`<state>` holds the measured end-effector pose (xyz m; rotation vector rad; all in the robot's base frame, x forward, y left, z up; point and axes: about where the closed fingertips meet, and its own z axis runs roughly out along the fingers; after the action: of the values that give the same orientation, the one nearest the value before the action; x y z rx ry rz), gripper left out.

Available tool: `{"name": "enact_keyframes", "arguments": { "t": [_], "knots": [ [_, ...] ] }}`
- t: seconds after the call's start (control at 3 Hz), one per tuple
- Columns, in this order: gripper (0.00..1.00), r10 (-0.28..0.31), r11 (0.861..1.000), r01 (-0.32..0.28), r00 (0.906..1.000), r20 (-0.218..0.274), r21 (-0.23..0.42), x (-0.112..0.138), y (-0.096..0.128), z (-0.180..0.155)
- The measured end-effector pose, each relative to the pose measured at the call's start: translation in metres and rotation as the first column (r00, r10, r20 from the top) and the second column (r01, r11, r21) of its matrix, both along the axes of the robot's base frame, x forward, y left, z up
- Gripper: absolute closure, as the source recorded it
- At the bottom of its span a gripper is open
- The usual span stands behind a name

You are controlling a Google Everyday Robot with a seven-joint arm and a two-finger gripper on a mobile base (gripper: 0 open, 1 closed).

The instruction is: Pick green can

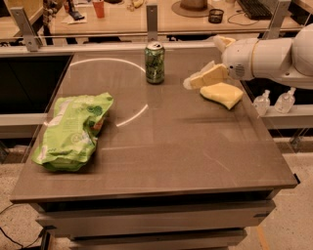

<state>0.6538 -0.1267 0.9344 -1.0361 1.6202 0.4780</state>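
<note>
The green can stands upright near the far edge of the table, dark green with a silver top. My gripper is at the end of the white arm, which reaches in from the right. It hovers above the table to the right of the can, a short gap away, not touching it. Its pale fingers point left toward the can, spread apart and empty.
A light-green snack bag lies at the table's left. A yellow sponge lies on the table just below the gripper. Two small clear bottles stand off the table's right edge. A desk with clutter runs behind.
</note>
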Motion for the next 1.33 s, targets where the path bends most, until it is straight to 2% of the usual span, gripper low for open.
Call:
{"name": "enact_keyframes", "arguments": {
  "t": [0.33,1.0,1.33],
  "knots": [
    [0.0,0.0,1.0,0.0,1.0,0.0,0.0,0.0,0.0,0.0],
    [0.0,-0.045,0.998,0.043,0.9974,0.057,0.039,0.037,0.005,-0.008],
    [0.0,-0.065,0.995,0.062,0.9971,0.039,0.079,0.059,0.01,-0.018]
  ]
}}
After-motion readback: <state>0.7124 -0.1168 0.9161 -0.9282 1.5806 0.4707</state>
